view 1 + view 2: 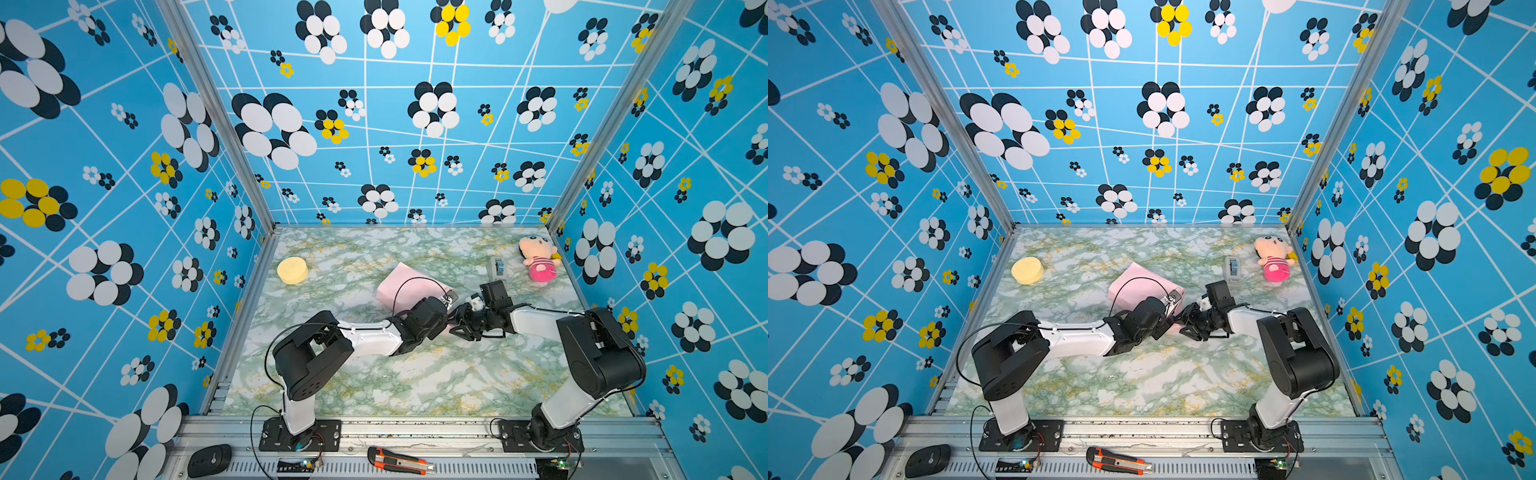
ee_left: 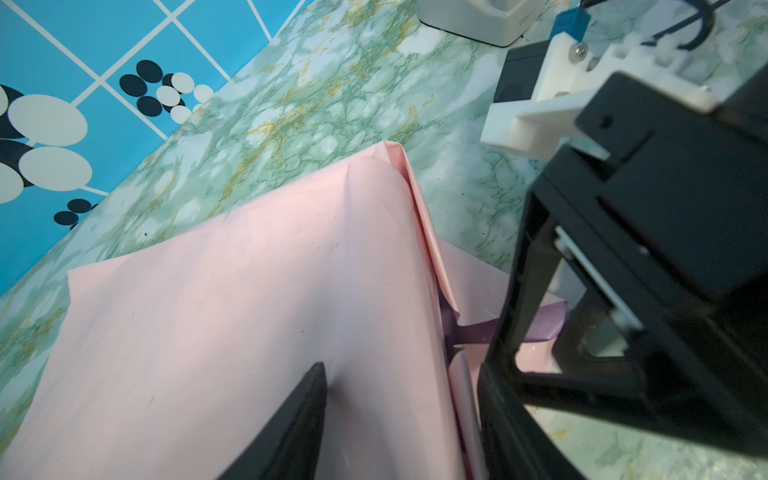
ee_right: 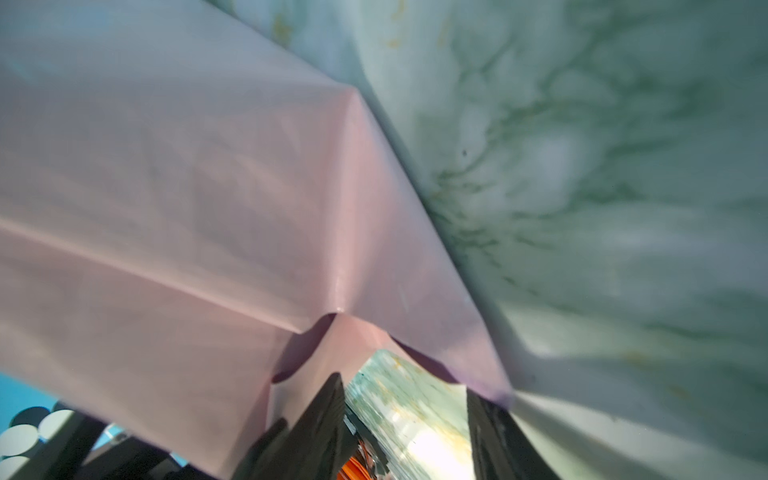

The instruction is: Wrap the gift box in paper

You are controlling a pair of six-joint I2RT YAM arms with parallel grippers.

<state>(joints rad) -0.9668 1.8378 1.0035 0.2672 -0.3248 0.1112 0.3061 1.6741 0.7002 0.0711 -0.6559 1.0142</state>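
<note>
paper (image 2: pixel 232 291) looks thin, floppy: pinch its loose edge; right gripper (image 3: pixel 403 384) jaws stand apart, left gripper's (image 2: pixel 395 382) do too.

Both arms are reached low and inward from their bases, elbows bent, forearms angled toward the middle. The left gripper (image 1: pixel 442 311) and right gripper (image 1: pixel 457 322) are parked almost nose to nose. Right fingers (image 3: pixel 328 415) are held apart; left jaws are apart too.
</note>
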